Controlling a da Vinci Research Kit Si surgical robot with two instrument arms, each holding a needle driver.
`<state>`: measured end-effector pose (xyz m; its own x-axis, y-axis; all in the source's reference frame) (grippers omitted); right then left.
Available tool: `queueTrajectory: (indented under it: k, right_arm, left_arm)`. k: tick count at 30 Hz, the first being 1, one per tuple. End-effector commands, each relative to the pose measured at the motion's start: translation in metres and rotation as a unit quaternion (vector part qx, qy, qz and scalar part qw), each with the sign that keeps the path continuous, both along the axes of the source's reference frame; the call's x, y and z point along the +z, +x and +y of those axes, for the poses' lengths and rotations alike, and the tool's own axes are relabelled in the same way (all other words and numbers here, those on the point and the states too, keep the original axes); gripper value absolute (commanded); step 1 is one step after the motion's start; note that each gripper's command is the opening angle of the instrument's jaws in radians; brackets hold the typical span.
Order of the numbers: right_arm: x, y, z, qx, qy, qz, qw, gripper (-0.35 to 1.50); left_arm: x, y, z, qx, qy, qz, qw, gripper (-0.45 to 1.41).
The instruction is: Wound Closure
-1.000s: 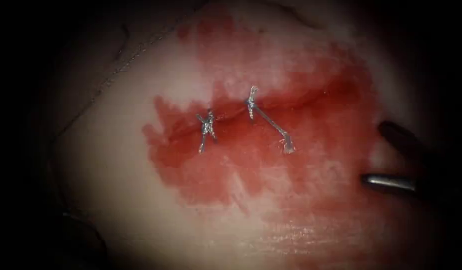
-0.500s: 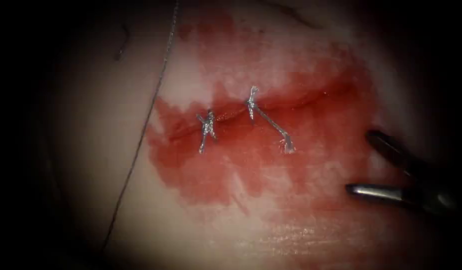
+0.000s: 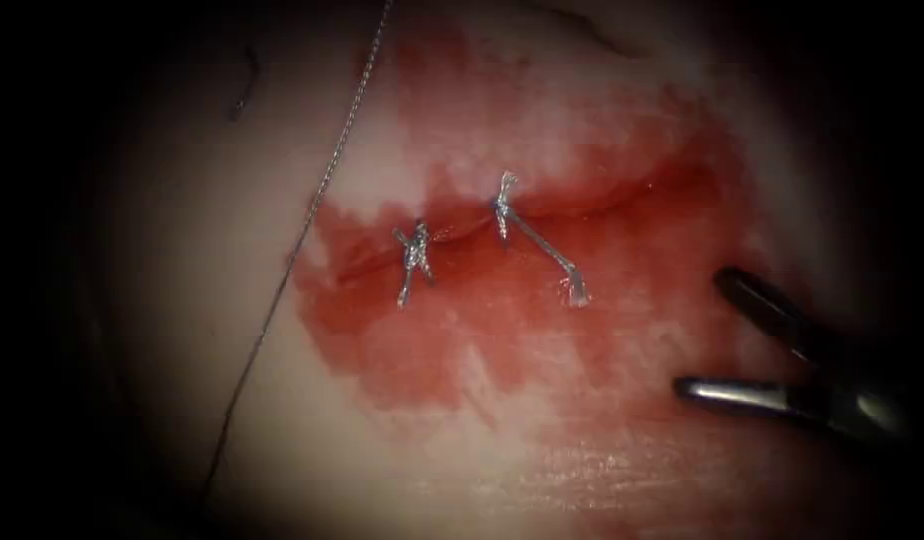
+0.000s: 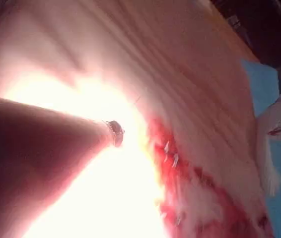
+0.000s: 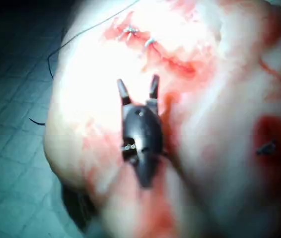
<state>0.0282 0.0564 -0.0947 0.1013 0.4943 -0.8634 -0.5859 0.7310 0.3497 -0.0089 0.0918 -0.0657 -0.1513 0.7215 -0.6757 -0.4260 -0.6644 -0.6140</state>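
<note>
- Right tool [image 3: 707,335] sits over the right end of the red-stained patch, jaws spread wide, nothing between them; the right wrist view shows the same tool [image 5: 139,90] with both jaws apart above the tissue, holding nothing.
- Left tool: the left wrist view shows its shaft and a small dark tip [image 4: 115,133] against glare; cannot tell how its jaws stand or whether it holds anything.
- Needle: cannot make it out in any view.
- Thread [image 3: 292,255] runs as one long thin line down the tissue, well left of the cut, from the upper edge toward the lower left; both ends pass out of sight.
- Cut [image 3: 542,215] runs roughly side to side across the tissue [image 3: 182,300], closed at its left part by two tied stitches: left knot [image 3: 414,255] with short cut ends, right knot [image 3: 502,205] with a longer frayed tail [image 3: 572,285] lying down and to the right.
- Red fluid [image 3: 462,330] spreads around and below the cut.
- Right tool lies well apart from both knots and from the thread.
</note>
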Motion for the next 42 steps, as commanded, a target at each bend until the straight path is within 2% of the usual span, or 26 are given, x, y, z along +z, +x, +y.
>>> queueTrajectory:
  k: [1,3,5,7,12,14,17,20,23,27,31,38,41,42]
  right_arm:
    - [0.0004,0.0007,-0.0002,-0.001,0.000,0.002,1.000,1.38]
    - [0.0004,0.0007,-0.0001,-0.001,0.000,0.002,1.000,1.38]
    - [0.0004,0.0007,-0.0001,-0.001,0.000,0.002,1.000,1.38]
    - [0.0004,0.0007,-0.0001,0.000,0.000,0.002,1.000,1.38]
    - [0.0004,0.0008,-0.0001,-0.001,0.000,0.003,1.000,1.38]
    - [0.0004,0.0008,-0.0001,-0.001,0.000,0.003,1.000,1.38]
    - [0.0003,0.0008,-0.0001,-0.001,0.001,0.003,1.000,1.38]
    - [0.0002,0.0009,-0.0001,-0.001,0.001,0.003,1.000,1.38]
    - [0.0002,0.0009,-0.0002,-0.001,0.001,0.003,1.000,1.38]
    - [0.0002,0.0010,-0.0002,-0.002,0.001,0.004,1.000,1.38]
    - [0.0002,0.0010,-0.0002,-0.002,0.001,0.004,1.000,1.38]
    - [0.0001,0.0010,-0.0002,-0.003,0.001,0.005,1.000,1.38]
    - [0.0001,0.0009,-0.0001,-0.003,0.001,0.005,1.000,1.38]
    - [0.0002,0.0009,0.0000,-0.004,0.003,0.008,1.000,1.38]
  left_arm:
    - [0.0001,-0.0004,-0.0002,0.002,-0.002,-0.004,1.000,0.76]
    - [-0.0001,0.0000,-0.0029,0.007,-0.007,-0.005,1.000,0.73]
    - [0.0001,0.0004,-0.0071,0.012,-0.015,-0.006,1.000,0.73]
    - [0.0003,0.0006,-0.0094,0.016,-0.023,-0.005,1.000,0.73]
    - [0.0029,-0.0003,-0.0179,0.030,-0.030,0.012,0.999,0.72]
    - [0.0035,-0.0004,-0.0194,0.036,-0.027,0.018,0.999,0.72]
    - [0.0042,-0.0002,-0.0208,0.039,-0.015,0.031,0.999,0.72]
    - [0.0052,0.0004,-0.0220,0.039,0.012,0.068,0.997,0.72]
    - [0.0068,0.0010,-0.0236,0.052,0.036,0.144,0.988,0.72]
    - [0.0094,0.0016,-0.0245,0.067,0.049,0.202,0.976,0.72]
    - [0.0114,0.0017,-0.0252,0.069,0.049,0.197,0.977,0.72]
    - [0.0107,0.0025,-0.0238,0.072,0.038,0.193,0.978,0.71]
    - [0.0095,0.0028,-0.0230,0.065,0.005,0.169,0.984,0.68]
    - [0.0088,0.0024,-0.0229,0.088,-0.051,0.147,0.984,0.68]
